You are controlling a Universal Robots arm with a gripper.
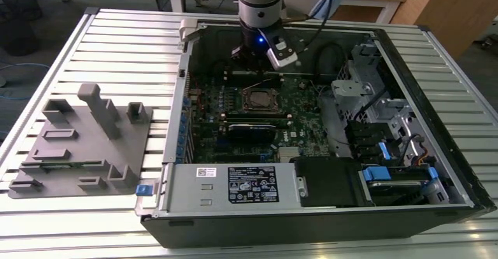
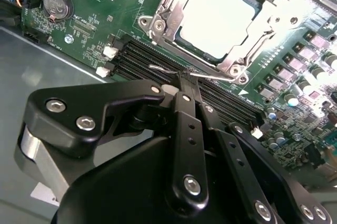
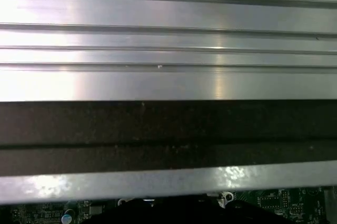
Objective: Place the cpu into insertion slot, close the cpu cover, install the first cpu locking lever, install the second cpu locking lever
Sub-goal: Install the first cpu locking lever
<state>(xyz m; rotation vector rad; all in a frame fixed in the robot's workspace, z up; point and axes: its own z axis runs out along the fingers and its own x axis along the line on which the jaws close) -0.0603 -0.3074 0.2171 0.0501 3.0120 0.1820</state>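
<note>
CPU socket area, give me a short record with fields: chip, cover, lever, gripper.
chip: the cpu lies flat in the insertion slot
cover: the cpu cover is down around the chip
lever: a thin wire lever slants up from the cover's corner, over the memory slots
gripper: the gripper has its fingers together at that lever

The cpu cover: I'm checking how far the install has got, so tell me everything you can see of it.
The cpu cover is a thin, silvery metal frame with a large square cutout. In the second wrist view it lies flat over the insertion slot, closed, with the pale top of the cpu showing through the cutout. Screws sit at its corners. A thin wire lever slants up from its near edge, and the gripper is shut at that lever. In the exterior view it sits mid-board on the green circuit board.
</note>
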